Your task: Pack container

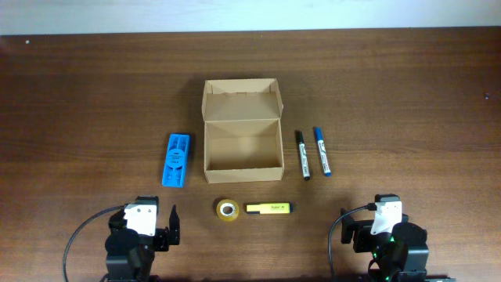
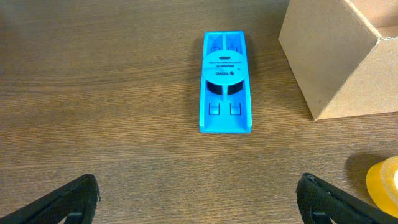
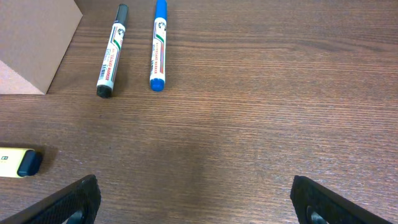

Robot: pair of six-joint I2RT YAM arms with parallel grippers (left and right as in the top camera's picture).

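Six loose things are laid out on a dark wooden table, seen from above, with two robot arms at the near edge.

At the far left, the left gripper [image 2: 199, 208] is held low over bare wood, its claw spread wide and nothing between the fingers. Ahead of it a flat blue plastic object [image 1: 176, 160] is lying lengthwise. Just beside that, at the middle of the table, the container [image 1: 243, 149] is placed: a small tan cardboard box, empty, its hinged lid folded back away from the arms. In front of the box a roll of clear tape [image 1: 228, 210] and a yellow highlighter [image 1: 271, 208] are set side by side. To the right of the box a black marker [image 1: 302, 154] and a blue marker [image 1: 322, 150] are laid parallel, near each other but apart. At the far right, the right gripper [image 3: 199, 202] is likewise spread wide and empty.

The box is judged to be light and thin-walled; it may be pushed across the smooth wood or dented if squeezed. A pinch over the top edge of a side wall is thought safest, and the floppy lid is best taken by its free edge.
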